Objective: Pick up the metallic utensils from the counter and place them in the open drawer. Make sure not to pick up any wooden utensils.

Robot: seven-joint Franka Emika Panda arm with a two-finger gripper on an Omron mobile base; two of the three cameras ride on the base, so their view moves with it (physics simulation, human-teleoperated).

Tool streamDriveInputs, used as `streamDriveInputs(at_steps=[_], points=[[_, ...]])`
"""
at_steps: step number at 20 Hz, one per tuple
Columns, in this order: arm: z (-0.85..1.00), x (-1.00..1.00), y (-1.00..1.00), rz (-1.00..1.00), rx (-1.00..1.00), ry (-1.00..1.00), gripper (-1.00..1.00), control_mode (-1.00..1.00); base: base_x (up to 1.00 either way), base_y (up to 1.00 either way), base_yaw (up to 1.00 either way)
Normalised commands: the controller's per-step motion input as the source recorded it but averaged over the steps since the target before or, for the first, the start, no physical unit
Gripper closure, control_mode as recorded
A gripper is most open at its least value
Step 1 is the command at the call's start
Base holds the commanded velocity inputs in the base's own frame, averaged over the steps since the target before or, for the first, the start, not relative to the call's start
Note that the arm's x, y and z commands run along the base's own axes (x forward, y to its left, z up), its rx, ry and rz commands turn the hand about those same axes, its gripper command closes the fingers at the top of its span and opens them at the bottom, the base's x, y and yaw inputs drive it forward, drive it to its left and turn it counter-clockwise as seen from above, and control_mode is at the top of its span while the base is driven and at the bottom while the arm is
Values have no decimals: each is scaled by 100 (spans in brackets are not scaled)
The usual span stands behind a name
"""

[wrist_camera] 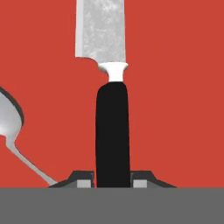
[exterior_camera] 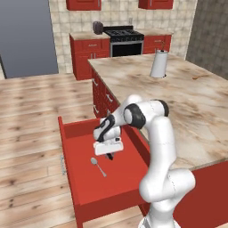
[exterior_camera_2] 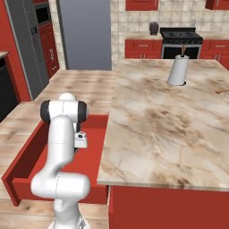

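My gripper (wrist_camera: 113, 179) is shut on the black handle of the knife (wrist_camera: 112, 127), whose silver blade points away from the hand. It hangs low over the floor of the open drawer (wrist_camera: 179, 109). In the left base view the gripper (exterior_camera: 109, 154) holds the knife (exterior_camera: 110, 156) just above the red drawer (exterior_camera: 89, 185). The metal spoon (exterior_camera: 98, 166) lies on the drawer floor beside it, and its bowl (wrist_camera: 9, 120) shows left of the knife. A thin brown thing (exterior_camera: 196, 78) lies far right on the counter (exterior_camera: 178, 102); it is too small to tell whether it is a wooden utensil.
A white paper towel roll (exterior_camera: 159, 63) stands at the counter's far end. The drawer (exterior_camera_2: 27, 156) juts out over the wooden floor, left of the counter (exterior_camera_2: 165, 129). A stove (exterior_camera: 124, 41) and red cabinets line the back wall.
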Motion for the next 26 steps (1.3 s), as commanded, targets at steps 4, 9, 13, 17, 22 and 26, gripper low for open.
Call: streamDriveInputs(at_steps=[4, 9, 13, 17, 22, 26], points=[[-46, -26, 0, 0, 0, 13, 100, -100, 0, 0, 0], [-45, -13, 0, 0, 0, 11, 100, -100, 0, 0, 0], [-37, -4, 0, 0, 0, 9, 100, -100, 0, 0, 0], [-9, 0, 0, 0, 0, 5, 100, -100, 0, 0, 0], [3, 0, 0, 0, 0, 1, -100, -100, 0, 0, 0], [15, 0, 0, 0, 0, 0, -100, -100, 0, 0, 0]])
